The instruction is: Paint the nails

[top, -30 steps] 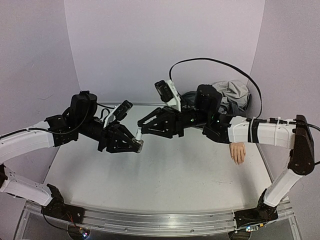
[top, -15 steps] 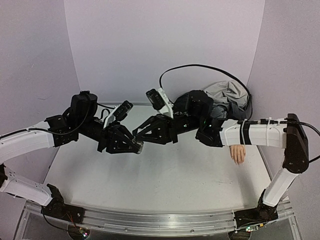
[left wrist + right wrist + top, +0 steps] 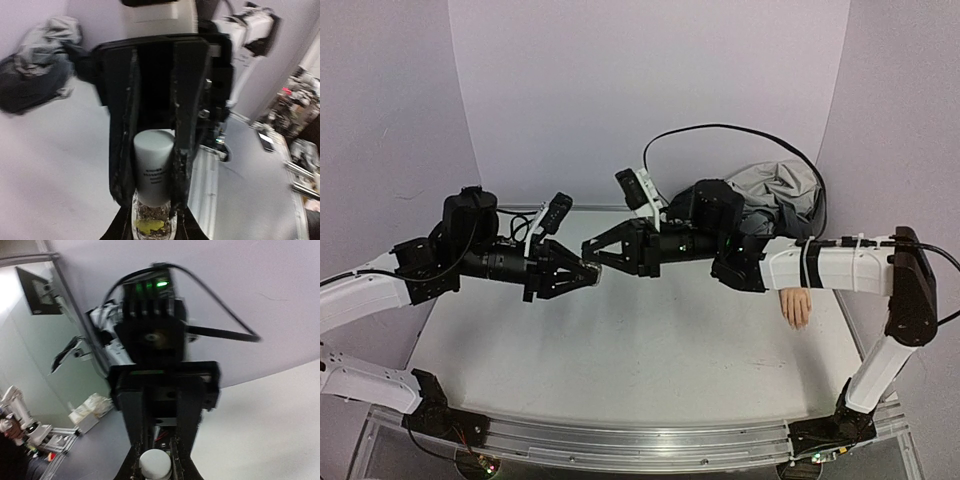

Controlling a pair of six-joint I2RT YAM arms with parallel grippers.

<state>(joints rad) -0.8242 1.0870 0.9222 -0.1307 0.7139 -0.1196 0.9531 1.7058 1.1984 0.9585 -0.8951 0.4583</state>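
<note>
Both grippers meet mid-air, our left gripper [image 3: 584,276] clamped on the bottle [image 3: 151,224], our right gripper [image 3: 601,264] pinching its white cap [image 3: 153,165], while the nails [image 3: 796,322] tip a mannequin hand [image 3: 797,301] lying well to the right beneath our right forearm [image 3: 840,265], pointing at the near edge.

I count two claws, my left claw [image 3: 586,275] and my right claw [image 3: 592,256]; one small bottle [image 3: 154,167]; one mannequin hand [image 3: 796,305] by the table's [image 3: 650,380] right edge; one grey cloth heap [image 3: 780,195] at its far right corner.

The bottle [image 3: 152,214] is clear, its cap [image 3: 153,165] white, mannequin hand [image 3: 796,305] peach.
</note>
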